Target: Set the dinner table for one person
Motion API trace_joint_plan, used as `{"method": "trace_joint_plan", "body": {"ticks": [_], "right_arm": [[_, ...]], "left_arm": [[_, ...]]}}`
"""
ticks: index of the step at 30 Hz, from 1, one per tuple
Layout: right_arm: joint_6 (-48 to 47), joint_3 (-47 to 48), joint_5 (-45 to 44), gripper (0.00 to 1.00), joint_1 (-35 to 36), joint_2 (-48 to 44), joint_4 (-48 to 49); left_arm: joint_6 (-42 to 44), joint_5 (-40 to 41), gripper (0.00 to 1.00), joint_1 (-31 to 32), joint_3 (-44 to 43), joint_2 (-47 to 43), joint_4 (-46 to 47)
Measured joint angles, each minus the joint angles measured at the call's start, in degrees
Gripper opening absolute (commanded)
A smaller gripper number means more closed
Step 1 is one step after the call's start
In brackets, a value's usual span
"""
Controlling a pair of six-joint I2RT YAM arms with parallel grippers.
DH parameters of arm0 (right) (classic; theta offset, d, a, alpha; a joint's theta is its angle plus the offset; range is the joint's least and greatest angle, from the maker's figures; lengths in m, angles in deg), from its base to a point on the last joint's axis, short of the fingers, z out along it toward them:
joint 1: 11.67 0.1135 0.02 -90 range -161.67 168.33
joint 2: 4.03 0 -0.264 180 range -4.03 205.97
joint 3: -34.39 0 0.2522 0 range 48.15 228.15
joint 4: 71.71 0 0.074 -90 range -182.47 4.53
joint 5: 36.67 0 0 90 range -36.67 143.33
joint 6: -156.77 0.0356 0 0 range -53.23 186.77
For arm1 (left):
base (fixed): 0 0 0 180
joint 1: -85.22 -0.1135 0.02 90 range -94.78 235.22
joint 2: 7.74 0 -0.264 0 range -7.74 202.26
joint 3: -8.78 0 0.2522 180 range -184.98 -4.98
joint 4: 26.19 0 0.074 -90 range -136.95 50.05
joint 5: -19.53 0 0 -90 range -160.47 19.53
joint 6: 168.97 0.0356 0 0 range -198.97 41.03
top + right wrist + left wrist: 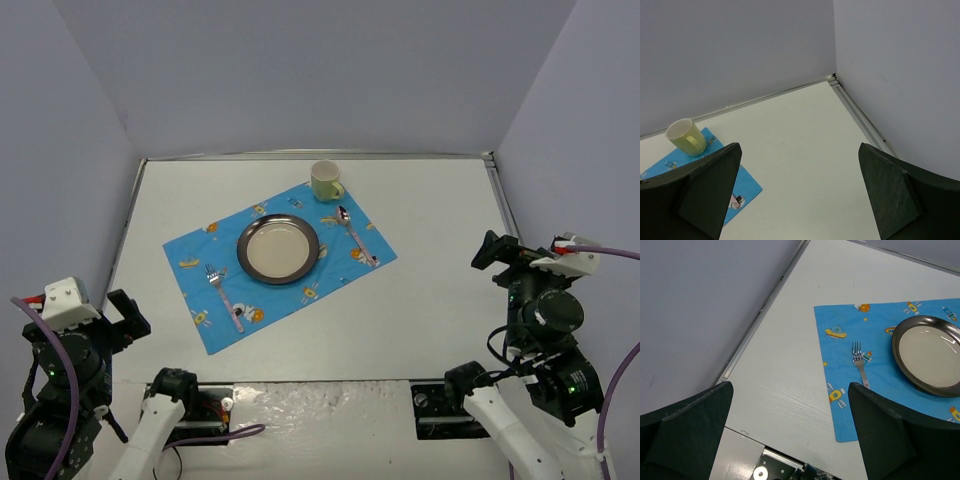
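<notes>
So the left arm (68, 372) and right arm (548, 318) are basically twins: chunky matte-black joint housings, glossy white lower links (152, 425), and a little white box (66, 296) with a red bit on its side up by each wrist. A fat purple cable (56, 400) loops down each one, and there's a tiny green light (572, 377) glowing on the right arm's big round joint. Up close the fingers (890, 437) are dark charcoal wedges with a slightly grainy, flat-faced plastic look and crisp edges.
</notes>
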Motion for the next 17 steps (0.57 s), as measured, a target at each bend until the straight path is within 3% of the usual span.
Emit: {"method": "trace_joint_plan", "body": {"ticks": [17], "right_arm": [[-0.5,-0.2,2.0,1.00,0.7,-0.3,1.2]], "left_arm": [[0.6,0.2,0.97,0.0,0.4,-0.7,0.8]]}}
